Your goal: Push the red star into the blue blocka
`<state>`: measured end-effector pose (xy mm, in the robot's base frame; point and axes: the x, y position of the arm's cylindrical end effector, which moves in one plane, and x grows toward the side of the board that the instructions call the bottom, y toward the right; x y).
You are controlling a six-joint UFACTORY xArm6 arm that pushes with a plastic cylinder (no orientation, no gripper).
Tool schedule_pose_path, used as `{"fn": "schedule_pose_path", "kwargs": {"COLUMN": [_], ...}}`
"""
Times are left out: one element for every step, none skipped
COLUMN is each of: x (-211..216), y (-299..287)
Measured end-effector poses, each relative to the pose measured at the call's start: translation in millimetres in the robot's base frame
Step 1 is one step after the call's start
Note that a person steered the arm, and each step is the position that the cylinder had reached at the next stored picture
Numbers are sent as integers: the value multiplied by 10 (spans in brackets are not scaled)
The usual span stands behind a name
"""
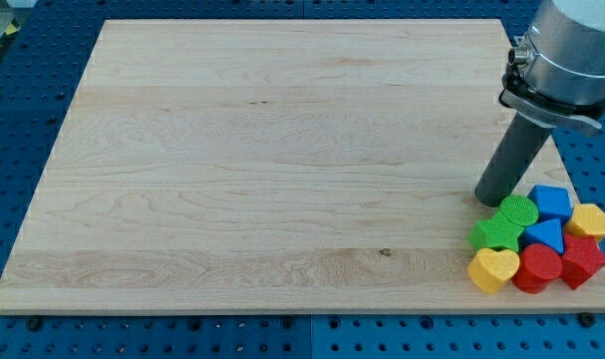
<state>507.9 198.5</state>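
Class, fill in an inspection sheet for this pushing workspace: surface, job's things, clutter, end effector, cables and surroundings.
Surface: wooden board, mostly bare, blocks bunched at the view's bottom right.
Job's things: red star at the cluster's right edge; blue block above it, blue block in the middle.
Clutter: green blocks, yellow heart, yellow block, red block.
End effector: my tip rests just left of the cluster's top.
Cables: nothing seen.
Surroundings: blue perforated table.
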Motion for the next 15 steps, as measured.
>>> {"fn": "schedule_pose_path", "kwargs": {"x": [0,-286,-415,-89,69,571,781,821,679,422,335,395,488,714,1024], "y": [0,126,824,1444,1466,1365,1223,1120,1118,1040,824,1201,1461,1446,1257]}}
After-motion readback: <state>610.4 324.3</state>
